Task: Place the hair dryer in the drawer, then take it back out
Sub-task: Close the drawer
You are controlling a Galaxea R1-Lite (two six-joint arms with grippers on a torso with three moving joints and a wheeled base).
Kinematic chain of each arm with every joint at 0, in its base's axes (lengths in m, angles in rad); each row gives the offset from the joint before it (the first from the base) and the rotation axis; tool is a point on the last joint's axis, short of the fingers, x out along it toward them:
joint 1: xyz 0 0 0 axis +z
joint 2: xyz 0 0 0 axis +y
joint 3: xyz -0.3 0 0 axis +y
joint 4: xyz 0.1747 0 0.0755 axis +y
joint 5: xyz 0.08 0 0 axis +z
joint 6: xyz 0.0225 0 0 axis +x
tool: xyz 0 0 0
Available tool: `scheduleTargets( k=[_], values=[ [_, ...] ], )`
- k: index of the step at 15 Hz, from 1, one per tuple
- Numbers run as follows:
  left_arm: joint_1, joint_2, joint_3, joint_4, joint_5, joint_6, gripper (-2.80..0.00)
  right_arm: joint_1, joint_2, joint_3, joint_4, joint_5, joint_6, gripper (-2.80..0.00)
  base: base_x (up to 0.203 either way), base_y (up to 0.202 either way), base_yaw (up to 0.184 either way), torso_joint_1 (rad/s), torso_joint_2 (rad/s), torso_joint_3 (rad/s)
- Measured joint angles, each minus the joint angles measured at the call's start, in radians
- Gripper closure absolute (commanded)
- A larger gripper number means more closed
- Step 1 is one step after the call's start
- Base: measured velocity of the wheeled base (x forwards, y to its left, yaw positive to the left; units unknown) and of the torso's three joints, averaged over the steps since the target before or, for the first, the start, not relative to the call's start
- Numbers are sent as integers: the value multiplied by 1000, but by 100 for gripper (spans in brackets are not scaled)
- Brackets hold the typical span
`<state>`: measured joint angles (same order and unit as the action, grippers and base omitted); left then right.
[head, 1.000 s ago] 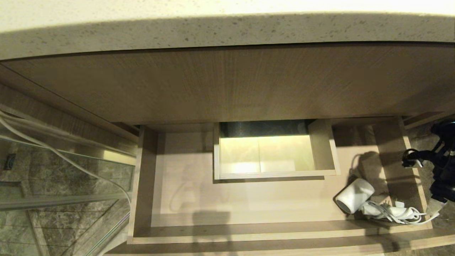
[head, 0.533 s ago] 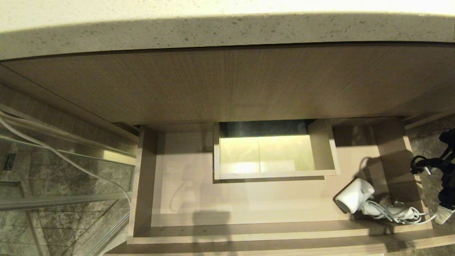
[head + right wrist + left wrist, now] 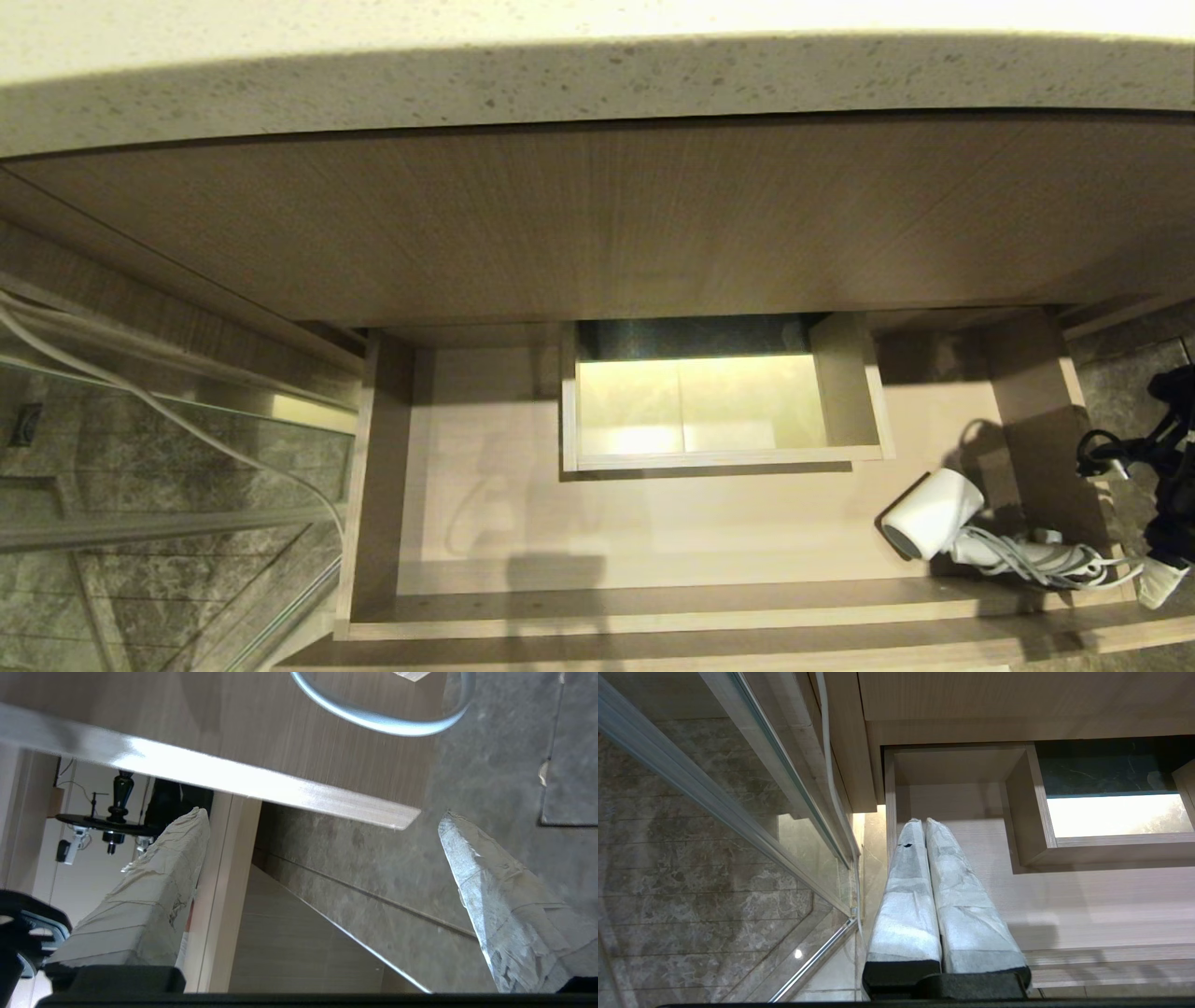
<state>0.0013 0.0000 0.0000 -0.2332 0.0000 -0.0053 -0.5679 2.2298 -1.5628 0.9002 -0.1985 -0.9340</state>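
Lying in the near right corner of the drawer (image 3: 485, 485), the hair dryer (image 3: 929, 525) rests on its side, its barrel's dark round mouth turned toward the drawer's middle and its handle and wound cord trailing toward the right wall. Its long axis therefore runs roughly across the drawer, left to right, a little slanted. The right pincer (image 3: 322, 854) hangs outside the drawer's right wall, over the stone floor (image 3: 1134, 373), with its padded fingers (image 3: 154, 877) spread wide apart and nothing between them; the dryer lies to its left, near but not touching. The left pincer (image 3: 924, 826) sits parked above the drawer's far left end, its two fingers pressed together, well apart from the dryer. The right arm is plainly the nearer one, so the retrieval looks likely to fall to it. No brand, label or readable writing shows on anything.
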Motion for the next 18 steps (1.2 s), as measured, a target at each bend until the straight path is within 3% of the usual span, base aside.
scheduleTargets(
  k=[6, 12, 13, 18],
  values=[
    [0, 0, 0, 0, 0, 0, 0, -3, 78, -36, -103, 0, 0, -280, 0, 0, 0, 0, 0, 0],
    [0, 0, 0, 0, 0, 0, 0, -3, 140, -85, -112, 7, 6, -280, 0, 0, 0, 0, 0, 0],
    [0, 0, 0, 0, 0, 0, 0, -3, 145, -91, -112, 10, 7, 0, 0, 0, 0, 0, 0, 0],
    [0, 0, 0, 0, 0, 0, 0, 1, 158, -103, -111, 9, 8, 0, 0, 0, 0, 0, 0, 0]
  ],
)
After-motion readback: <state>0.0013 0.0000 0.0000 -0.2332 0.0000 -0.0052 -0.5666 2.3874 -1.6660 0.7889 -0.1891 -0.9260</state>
